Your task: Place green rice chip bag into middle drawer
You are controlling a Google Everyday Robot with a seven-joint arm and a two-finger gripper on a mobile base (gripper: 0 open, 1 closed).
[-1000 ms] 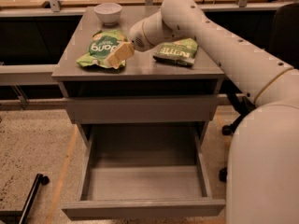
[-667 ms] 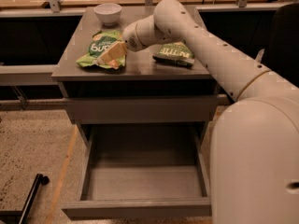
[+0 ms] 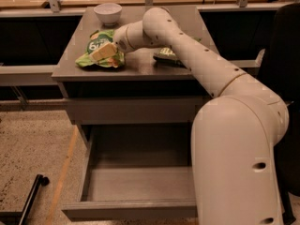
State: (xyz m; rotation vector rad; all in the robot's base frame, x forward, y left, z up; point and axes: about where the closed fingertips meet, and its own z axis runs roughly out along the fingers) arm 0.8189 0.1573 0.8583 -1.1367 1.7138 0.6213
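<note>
The green rice chip bag (image 3: 96,48) is a crinkly light-green pouch that lies on the grey cabinet top (image 3: 140,69) at its left side. My gripper (image 3: 103,52) is down on the bag's right half, touching it, and the arm reaches in from the right. The middle drawer (image 3: 140,184) is pulled out below the cabinet top, and its long grey tray holds nothing.
A white bowl (image 3: 108,11) stands at the back left of the cabinet top. A flat dark-green bag (image 3: 163,56) lies to the right, partly hidden by my arm. A closed drawer front (image 3: 136,110) sits above the open tray. A black leg (image 3: 33,193) lies on the speckled floor at lower left.
My gripper has moved left and down, from the bag's right edge onto the bag. The bag and the drawer have stayed in place.
</note>
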